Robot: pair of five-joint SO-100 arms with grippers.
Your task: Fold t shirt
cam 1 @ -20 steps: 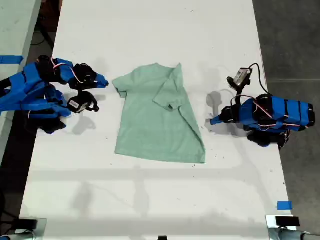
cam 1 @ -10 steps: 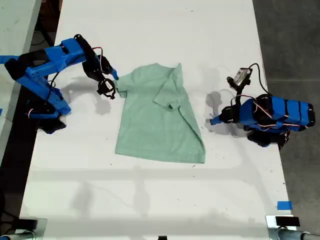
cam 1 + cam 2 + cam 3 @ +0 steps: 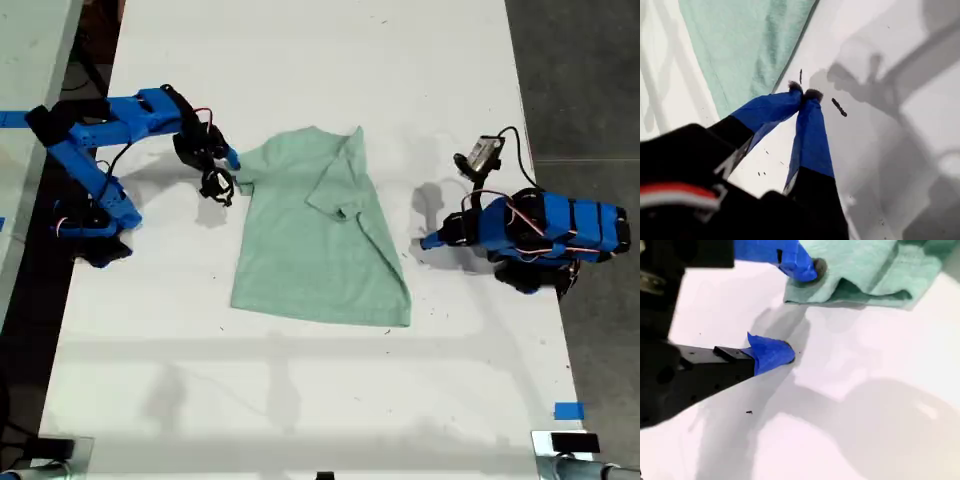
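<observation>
Two arms on the white table [image 3: 300,60], one at each side of the t shirt [image 3: 310,240], which lies flat near the middle of the table in the exterior view

T shirt state: pale mint, one sleeve already folded in over the body on the exterior view's right side, other sleeve spread out toward the exterior view's left. Hem end faces the bottom of the exterior view

My second gripper [image 3: 795,310] is at the spread sleeve on the exterior view's left [image 3: 226,168]. Jaws wide apart, nothing held. Second wrist view: upper blue fingertip [image 3: 802,267] sits right at the sleeve's cloth edge, looks like it touches it; lower fingertip sits over bare table, clear of the cloth. Sleeve edge is bunched into a thick fold right beside that upper tip

My first gripper [image 3: 804,95] is on the exterior view's right [image 3: 428,241], low over the table, near the shirt's folded side but not on it. Jaws closed tip to tip, empty. First wrist view shows the shirt edge [image 3: 755,45] just beyond the tips with a strip of bare table between

First arm is folded back compact on its base; second arm is stretched out toward the shirt

Blue tape [image 3: 568,410] on the table near the exterior view's bottom right corner
</observation>
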